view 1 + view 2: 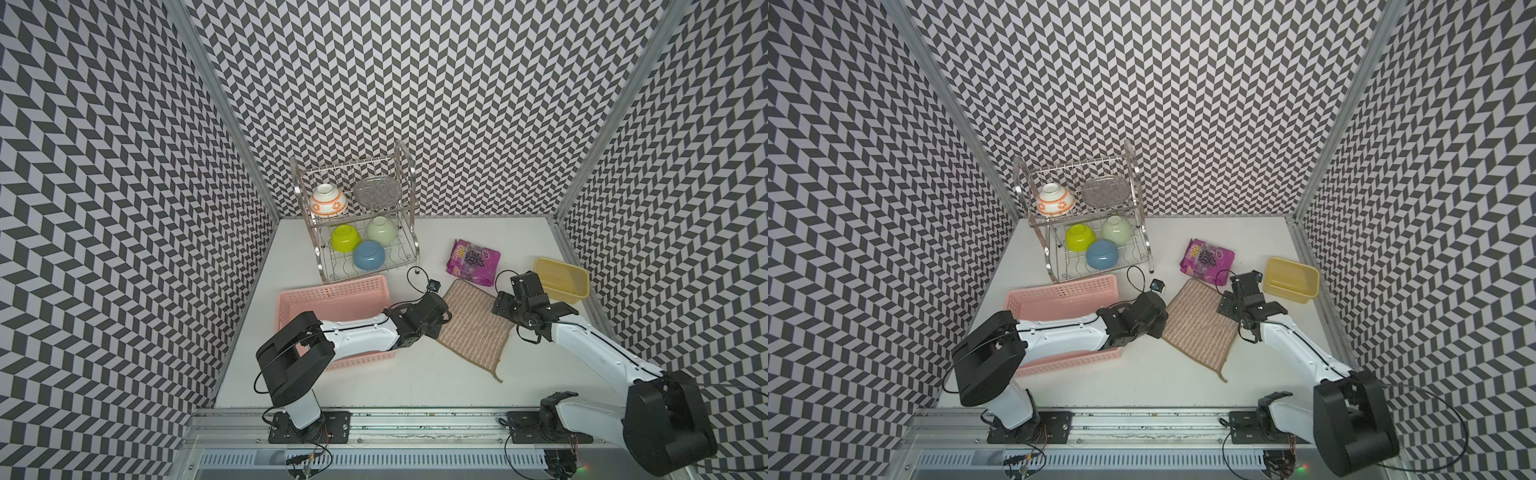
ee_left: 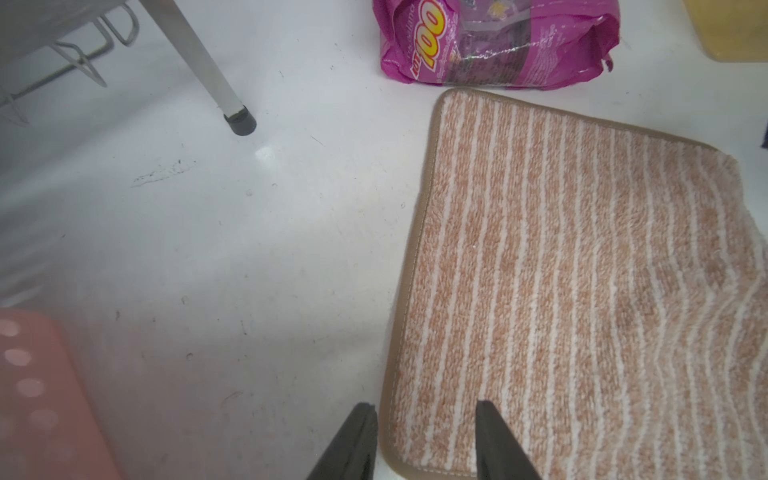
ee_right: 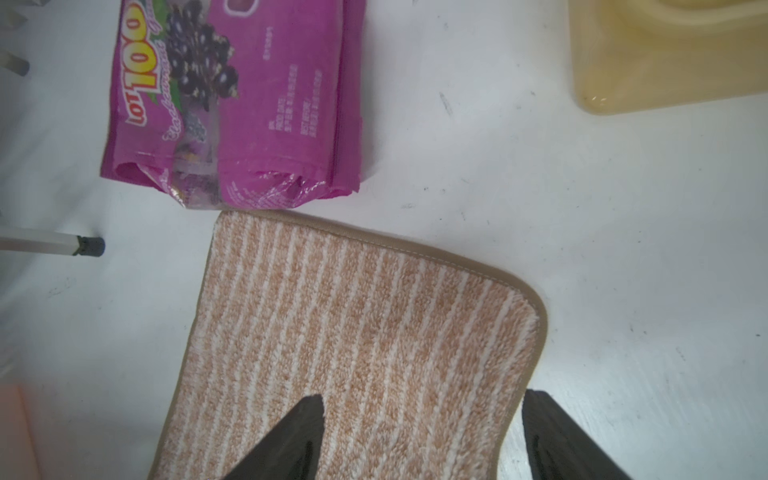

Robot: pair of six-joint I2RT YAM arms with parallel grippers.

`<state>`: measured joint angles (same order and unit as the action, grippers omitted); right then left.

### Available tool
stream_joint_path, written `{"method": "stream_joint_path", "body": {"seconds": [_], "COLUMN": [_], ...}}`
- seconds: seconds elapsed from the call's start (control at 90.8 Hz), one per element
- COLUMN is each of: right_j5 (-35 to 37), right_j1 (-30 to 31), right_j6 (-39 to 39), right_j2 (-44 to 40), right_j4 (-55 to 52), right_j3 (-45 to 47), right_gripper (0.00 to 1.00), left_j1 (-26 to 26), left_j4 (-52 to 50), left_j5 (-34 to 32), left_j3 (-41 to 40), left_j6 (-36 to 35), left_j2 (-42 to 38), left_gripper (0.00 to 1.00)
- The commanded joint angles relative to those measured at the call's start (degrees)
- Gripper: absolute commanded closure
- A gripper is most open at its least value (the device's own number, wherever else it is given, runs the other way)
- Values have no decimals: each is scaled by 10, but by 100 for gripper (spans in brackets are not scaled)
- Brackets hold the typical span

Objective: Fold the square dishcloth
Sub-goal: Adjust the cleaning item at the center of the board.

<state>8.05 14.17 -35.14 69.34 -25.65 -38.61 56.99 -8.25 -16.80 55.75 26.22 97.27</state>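
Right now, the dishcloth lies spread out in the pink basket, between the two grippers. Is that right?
Not quite. The dishcloth lies spread out on the table, beside the basket, not in it; both top views show this. It does lie between the left gripper and the right gripper.

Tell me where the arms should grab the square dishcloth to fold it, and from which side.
Probably by its brown edging near the two side corners, each arm coming down from its own outer side. The square dishcloth lies nearly flat on the table, so only the border gives a lip to pinch. The left gripper and right gripper, both open, each straddle that edging.
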Motion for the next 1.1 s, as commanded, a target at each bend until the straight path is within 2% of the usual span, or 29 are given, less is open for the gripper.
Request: {"method": "stream_joint_path", "body": {"seconds": [0.0, 0.297, 0.419, 0.474, 0.815, 1.035, 1.091], "right_j5": [-13, -55, -59, -61, -63, -108, -115], "right_j1": [-15, -48, -52, -51, -52, -51, -50], "right_j6": [7, 20, 22, 22, 27, 54, 60], "right_j2": [-7, 49, 85, 98, 171, 210, 212], "right_j4": [18, 61, 77, 83, 105, 110, 104], "right_j3": [13, 24, 18, 13, -38, -70, -77], "right_gripper": [23, 25, 28, 29, 30, 31, 32], "left_j1": [5, 8, 8, 10, 41, 81, 94], "left_j4": [-16, -45, -53, -57, -64, -63, -62], "left_j5": [8, -16, -19, -19, 1, 9, 5], "left_j3": [14, 31, 34, 32, -37, -71, -77], "left_j6": [9, 19, 19, 21, 73, 132, 146], "left_j2": [30, 75, 87, 87, 32, 6, -4], "left_gripper": [59, 60, 68, 75, 99, 100, 97]}}
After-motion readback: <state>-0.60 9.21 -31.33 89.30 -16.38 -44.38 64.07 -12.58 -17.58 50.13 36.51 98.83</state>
